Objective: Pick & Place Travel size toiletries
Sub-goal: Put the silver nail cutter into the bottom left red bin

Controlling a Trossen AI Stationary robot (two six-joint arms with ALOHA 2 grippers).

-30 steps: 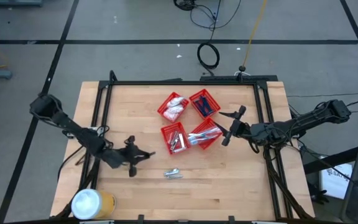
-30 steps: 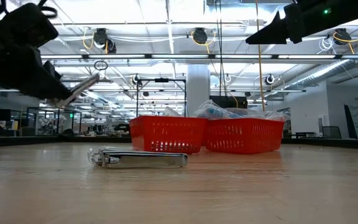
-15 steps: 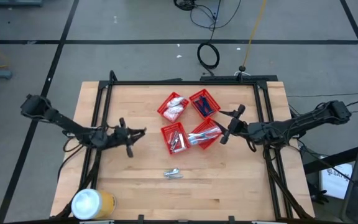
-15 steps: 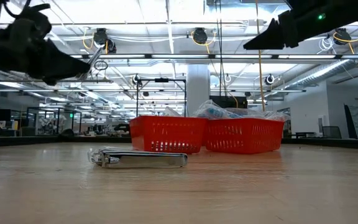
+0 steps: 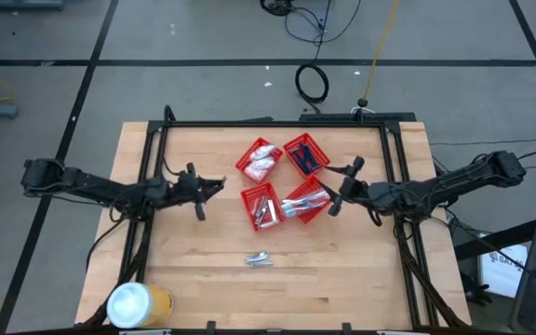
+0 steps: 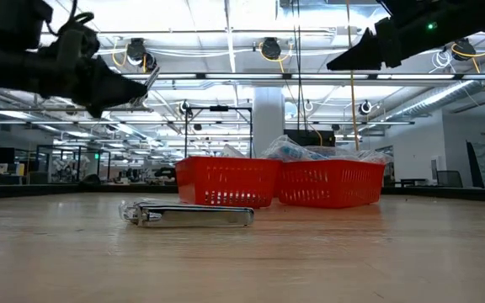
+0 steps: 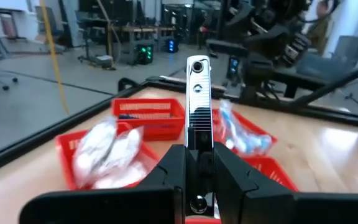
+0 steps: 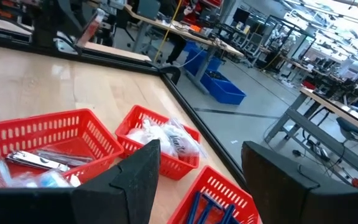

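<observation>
The left gripper [image 5: 214,183] was clamped on a silvery nail clipper [image 7: 197,99], carried above the table just left of the four red baskets [image 5: 285,180], which already held sorted toiletries. Another clipper [image 5: 259,260] lay on the wood, unsorted. The right gripper [image 5: 342,186] hovered beside the baskets, jaws wide and empty. A yellow can [image 5: 138,304] stood well clear.

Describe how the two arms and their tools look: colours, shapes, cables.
Both arms are dark, near black, built of slim jointed links. Thin dark cables run along the links in the high view. The left tool ends in two blocky black fingers with flat inner faces. The right tool has two broad, matte black fingers tapering to angular tips. No markings are readable.
</observation>
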